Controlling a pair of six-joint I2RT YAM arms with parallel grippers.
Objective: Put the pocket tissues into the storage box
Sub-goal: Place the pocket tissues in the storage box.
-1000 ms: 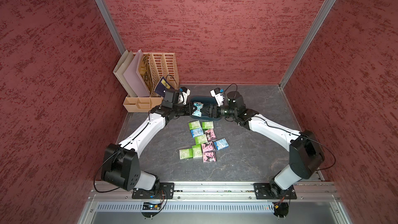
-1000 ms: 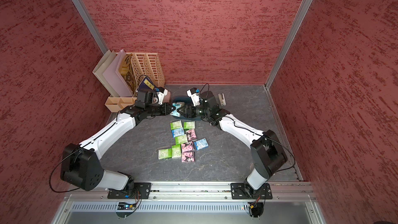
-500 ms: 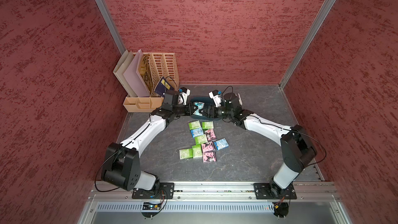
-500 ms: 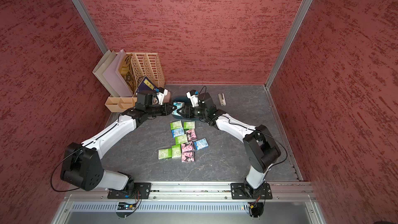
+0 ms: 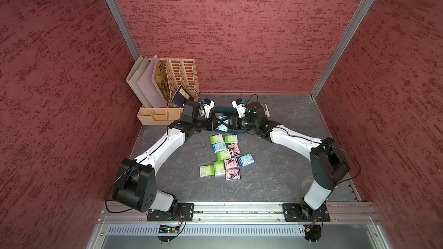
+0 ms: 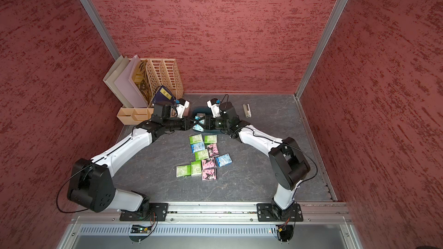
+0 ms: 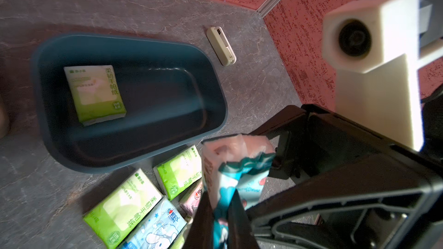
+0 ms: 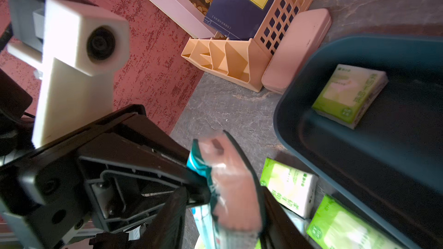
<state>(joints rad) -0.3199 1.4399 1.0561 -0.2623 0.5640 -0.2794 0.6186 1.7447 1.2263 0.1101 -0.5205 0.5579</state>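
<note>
At the far left, the file organiser [image 5: 182,75] and the slim pink case [image 8: 297,49] stand just beside the storage box [image 7: 163,97]. A knock from your left arm could shove the box against them. Your left gripper [image 7: 219,202] is clenched on a crumpled pink and teal packet [image 7: 237,164], held in the air over the near part of the box, judging by both top views. Tip to tip with it sits your right gripper [image 5: 227,123]. Its jaws flank the same packet, but they have not bitten yet. That is the weak spot. If the left lets go before the right has a firm hold, the packet falls. This close to the near rim, it may land outside among the loose pocket tissues [image 5: 224,155] on the desk [image 5: 275,176]. If both pull while clamped, the thin wrap could tear or slip out. The fingers are crowded enough to clash too. Only one green packet [image 7: 94,93] lies in the box, so most of the job remains. At the far right, the small beige stapler-like object [image 7: 221,45] lies apart from the box and looks out of harm's way.
</note>
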